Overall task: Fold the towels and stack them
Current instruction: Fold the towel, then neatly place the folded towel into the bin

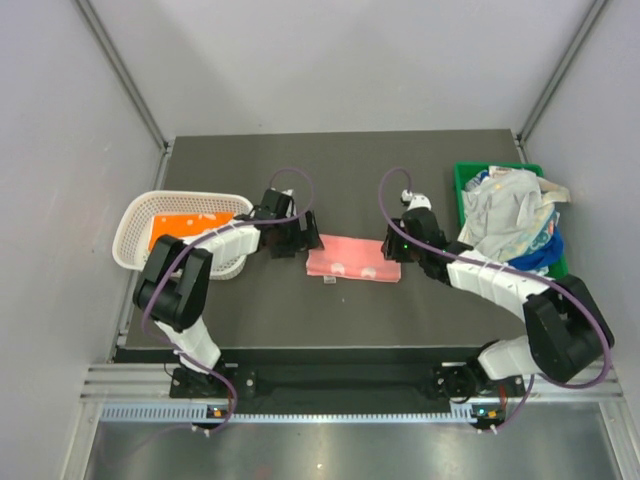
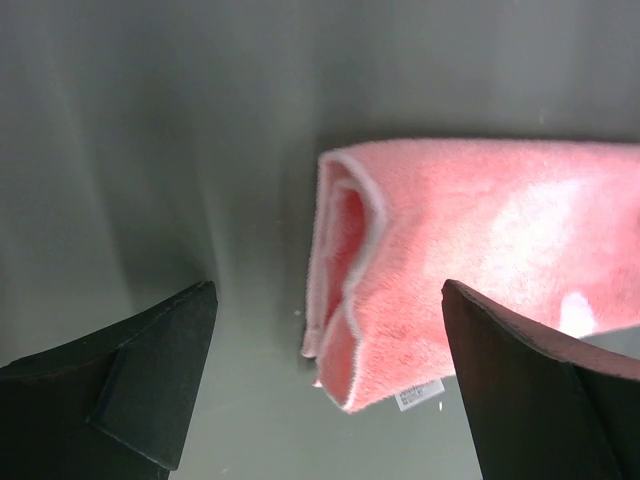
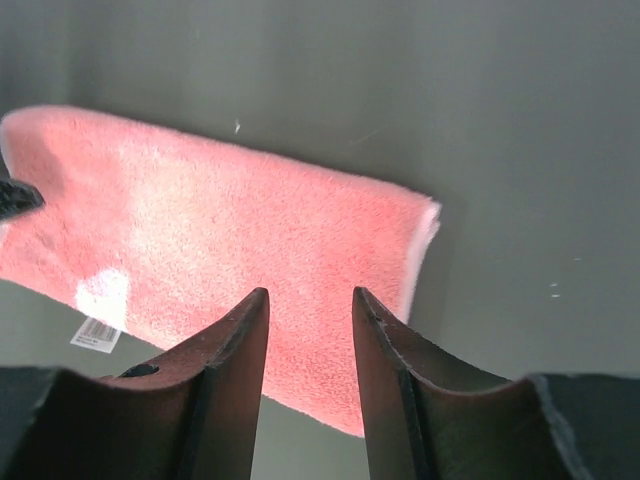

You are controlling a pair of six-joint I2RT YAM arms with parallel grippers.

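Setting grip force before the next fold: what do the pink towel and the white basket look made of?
Pink towel: soft fleecy cloth, matte; fuzzy nap and a limp rounded fold show close up. White basket: probably rigid plastic; its open mesh wall holds its shape; sheen too small to judge.

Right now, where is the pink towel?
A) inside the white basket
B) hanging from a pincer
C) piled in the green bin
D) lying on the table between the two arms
D: the pink towel lies folded flat on the table, between the left pincer and the right pincer.
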